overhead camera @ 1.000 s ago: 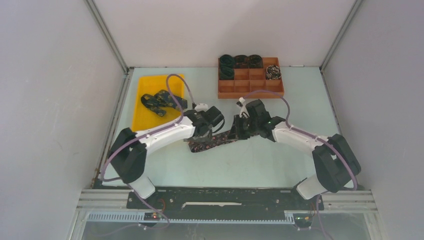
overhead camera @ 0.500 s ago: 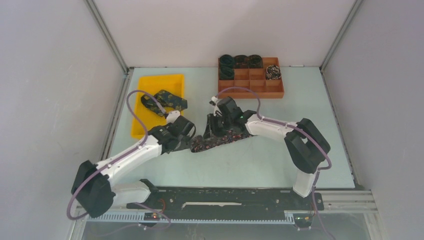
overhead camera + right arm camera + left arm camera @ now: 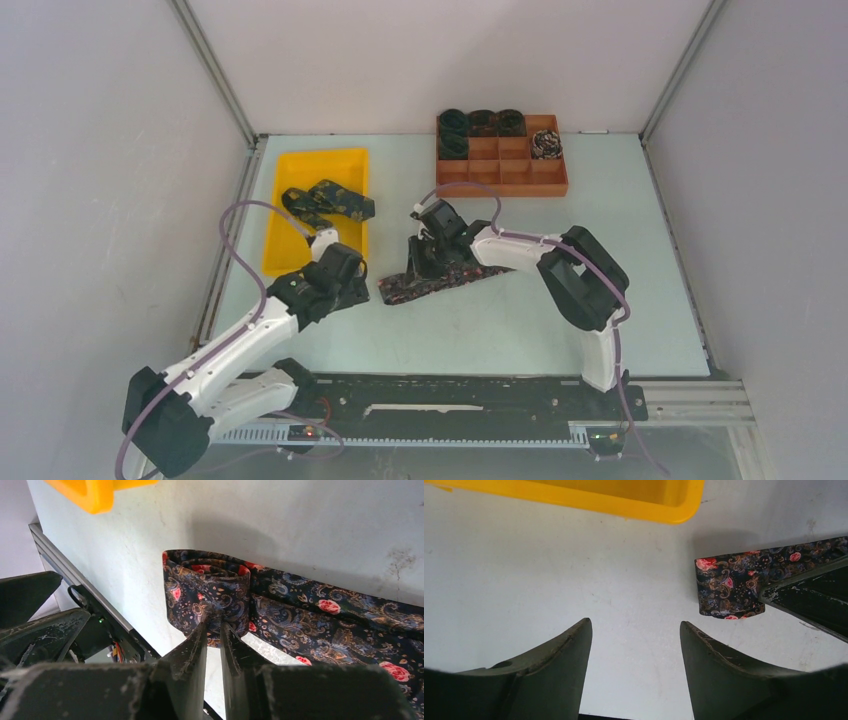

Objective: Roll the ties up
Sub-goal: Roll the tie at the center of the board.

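A dark tie with red roses and paisley (image 3: 455, 278) lies flat mid-table, its left end folded over into a short roll (image 3: 207, 582). My right gripper (image 3: 214, 625) is shut on that rolled end; it shows in the top view (image 3: 421, 262). My left gripper (image 3: 634, 630) is open and empty over bare table, left of the tie's end (image 3: 729, 587), and also shows in the top view (image 3: 358, 278). More dark ties (image 3: 326, 202) lie loose in the yellow tray (image 3: 290, 245). Several rolled ties (image 3: 482, 123) sit in the orange box.
The orange divided box (image 3: 505, 175) stands at the back, right of centre. The yellow tray's corner is close ahead of my left gripper (image 3: 634, 502) and shows in the right wrist view (image 3: 95, 492). Grey walls enclose the table on both sides.
My left arm has pulled back toward the near left, away from the tie. My right gripper has moved left along the tie to its left end.
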Robot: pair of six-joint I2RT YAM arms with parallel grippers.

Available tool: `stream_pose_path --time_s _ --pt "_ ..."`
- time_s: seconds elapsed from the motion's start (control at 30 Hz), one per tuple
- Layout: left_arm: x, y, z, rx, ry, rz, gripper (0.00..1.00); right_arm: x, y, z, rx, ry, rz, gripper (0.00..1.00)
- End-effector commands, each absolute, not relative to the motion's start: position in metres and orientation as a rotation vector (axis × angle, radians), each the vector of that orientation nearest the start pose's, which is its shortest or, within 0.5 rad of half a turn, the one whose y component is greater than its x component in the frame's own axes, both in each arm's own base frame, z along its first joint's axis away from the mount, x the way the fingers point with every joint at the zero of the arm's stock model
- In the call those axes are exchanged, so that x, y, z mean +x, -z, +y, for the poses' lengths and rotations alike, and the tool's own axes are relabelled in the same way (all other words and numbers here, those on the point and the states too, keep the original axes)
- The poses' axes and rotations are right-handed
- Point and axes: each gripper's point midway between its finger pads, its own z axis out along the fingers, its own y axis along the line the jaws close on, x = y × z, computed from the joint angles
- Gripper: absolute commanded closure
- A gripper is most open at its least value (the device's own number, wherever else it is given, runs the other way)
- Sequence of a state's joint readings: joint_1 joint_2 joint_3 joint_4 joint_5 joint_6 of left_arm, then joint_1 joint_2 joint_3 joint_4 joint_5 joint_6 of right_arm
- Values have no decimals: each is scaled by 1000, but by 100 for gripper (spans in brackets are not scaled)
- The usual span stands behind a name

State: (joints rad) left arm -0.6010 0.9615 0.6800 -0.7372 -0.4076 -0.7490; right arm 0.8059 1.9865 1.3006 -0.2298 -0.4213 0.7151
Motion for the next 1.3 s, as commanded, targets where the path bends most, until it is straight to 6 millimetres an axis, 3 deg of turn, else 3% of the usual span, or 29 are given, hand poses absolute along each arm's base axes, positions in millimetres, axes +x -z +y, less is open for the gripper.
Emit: stream_pose_path --time_s 0.0,0.37,0.63,0.9,1.27 --pt "218 -100 -100 -311 117 2404 29 259 -53 406 -324 -1056 2726 82" --pt "225 -86 -126 -353 374 2403 29 256 -49 420 -325 -1135 2712 83" --pt "229 -74 -132 -401 538 2378 28 251 -48 436 -331 -1231 2691 83" --pt "231 -65 -145 -396 655 2388 29 253 -50 435 -353 -1246 2681 84" --pt "236 -53 -154 -409 685 2420 32 259 -75 426 -373 -1241 2635 84"
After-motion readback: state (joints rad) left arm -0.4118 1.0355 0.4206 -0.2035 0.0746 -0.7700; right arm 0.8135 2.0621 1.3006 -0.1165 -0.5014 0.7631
